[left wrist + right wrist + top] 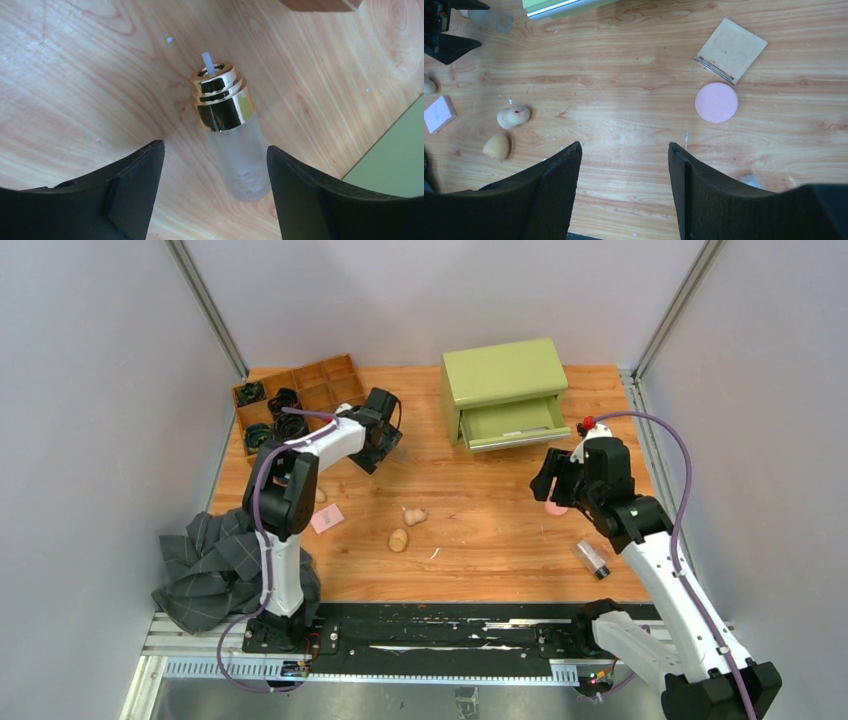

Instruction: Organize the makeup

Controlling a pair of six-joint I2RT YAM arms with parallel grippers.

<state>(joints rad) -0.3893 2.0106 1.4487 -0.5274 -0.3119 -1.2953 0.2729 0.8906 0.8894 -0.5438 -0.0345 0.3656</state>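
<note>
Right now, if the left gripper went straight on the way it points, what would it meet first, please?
The left gripper, open, would most likely meet the frosted bottle standing on the table directly ahead; depth is unclear.

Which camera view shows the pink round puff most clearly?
Right wrist view: the pink puff lies whole on the table. The top view shows only its edge beside the right gripper. The left wrist view misses it.

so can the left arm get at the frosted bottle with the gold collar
Probably yes: the left gripper hangs open right above the bottle, which stands upright on the table between its fingers with nothing else in the gap.
</note>
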